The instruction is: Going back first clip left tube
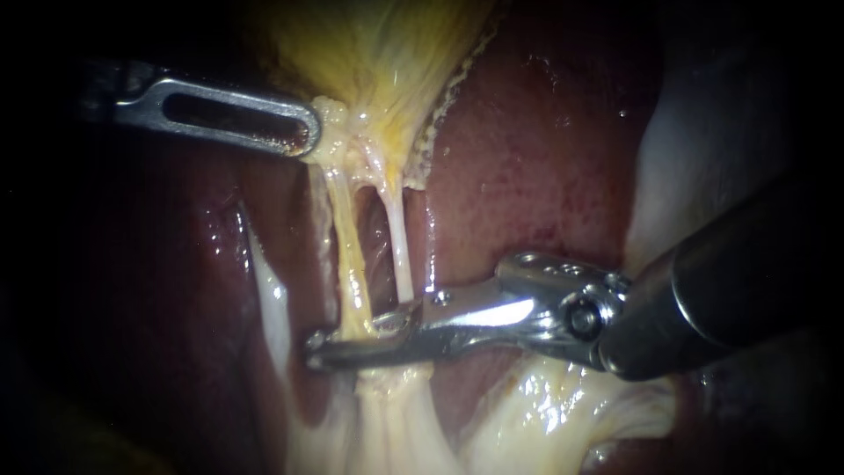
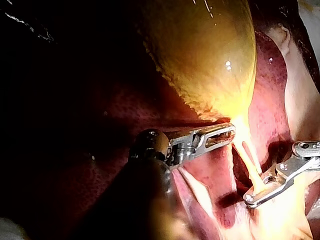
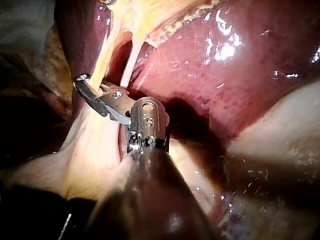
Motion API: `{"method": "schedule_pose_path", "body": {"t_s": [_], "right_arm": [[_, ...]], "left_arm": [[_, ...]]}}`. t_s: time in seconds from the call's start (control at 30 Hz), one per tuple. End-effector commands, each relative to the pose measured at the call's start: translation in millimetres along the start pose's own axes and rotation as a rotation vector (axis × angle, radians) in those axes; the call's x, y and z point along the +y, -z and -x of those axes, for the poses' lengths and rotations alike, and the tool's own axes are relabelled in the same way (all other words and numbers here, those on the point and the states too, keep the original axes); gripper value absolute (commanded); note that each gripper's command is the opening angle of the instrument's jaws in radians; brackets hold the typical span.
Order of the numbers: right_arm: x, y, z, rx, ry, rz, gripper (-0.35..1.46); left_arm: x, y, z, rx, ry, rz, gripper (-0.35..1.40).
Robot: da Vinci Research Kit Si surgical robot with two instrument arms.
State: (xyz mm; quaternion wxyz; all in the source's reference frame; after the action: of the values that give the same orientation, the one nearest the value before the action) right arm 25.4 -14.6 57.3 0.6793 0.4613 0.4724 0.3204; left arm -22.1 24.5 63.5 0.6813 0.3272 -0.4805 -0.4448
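Two tubes run down from the yellow gallbladder (image 1: 378, 62): the thicker yellow left tube (image 1: 349, 255) and the thin pale right tube (image 1: 400, 246). My right instrument (image 1: 356, 341) comes in from the right, its slim jaws closed across the low end of the left tube, which passes between them. I cannot make out a clip. My left instrument (image 1: 303, 132), with a slotted jaw, holds the gallbladder's narrow lower end just above the tubes. The same grip shows in the left wrist view at the left instrument (image 2: 227, 134), and the right instrument (image 3: 92, 92) spans the tube in the right wrist view.
Dark red liver (image 1: 536, 158) lies behind and to the right of the tubes. Pale fatty tissue (image 1: 545, 413) spreads below the right instrument's jaws. A whitish fold (image 1: 694, 149) stands at the far right above the right shaft.
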Motion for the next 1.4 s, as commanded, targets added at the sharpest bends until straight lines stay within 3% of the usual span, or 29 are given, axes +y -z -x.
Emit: {"method": "schedule_pose_path", "body": {"t_s": [0.03,0.07,0.2,0.27,0.3,0.4,0.47,0.63,0.83,1.17,1.4], "right_arm": [[0.1,0.0,-0.1,0.001,0.000,0.001,-0.35],[0.2,-0.1,-0.1,0.001,0.000,0.002,-0.35],[0.7,-1.1,-0.2,-0.018,0.190,0.016,0.38],[0.9,-1.5,-0.4,-0.035,0.250,0.062,0.45],[1.0,-1.6,-0.4,-0.045,0.293,0.113,0.49],[1.0,-1.2,-0.3,-0.082,0.391,0.226,0.50],[0.9,-0.5,-0.1,-0.100,0.446,0.256,0.50],[0.0,2.4,-0.4,-0.109,0.610,0.288,0.50],[-1.6,6.7,-1.9,-0.117,0.720,0.313,0.50],[-4.7,12.8,-3.6,-0.111,0.738,0.366,0.50],[-5.1,15.2,-3.7,-0.111,0.743,0.385,0.50]], "left_arm": [[0.0,0.0,0.0,0.000,0.000,-0.001,-0.35],[0.0,0.0,0.0,0.000,0.000,-0.001,-0.35],[0.0,0.0,0.0,0.000,0.000,-0.001,-0.35],[0.0,0.0,-0.1,0.000,0.000,-0.001,-0.35],[0.0,0.0,-0.1,0.000,0.000,-0.001,-0.35],[0.1,0.0,-0.1,0.000,-0.001,-0.001,-0.35],[0.0,0.0,-0.1,0.000,-0.001,0.000,-0.35],[0.0,0.0,-0.2,0.000,-0.001,0.000,-0.35],[0.0,0.1,-0.2,0.000,-0.001,-0.001,-0.35],[0.1,0.1,-0.3,0.000,-0.001,-0.001,-0.35],[0.2,0.0,-0.4,0.000,-0.002,0.000,-0.35]]}}
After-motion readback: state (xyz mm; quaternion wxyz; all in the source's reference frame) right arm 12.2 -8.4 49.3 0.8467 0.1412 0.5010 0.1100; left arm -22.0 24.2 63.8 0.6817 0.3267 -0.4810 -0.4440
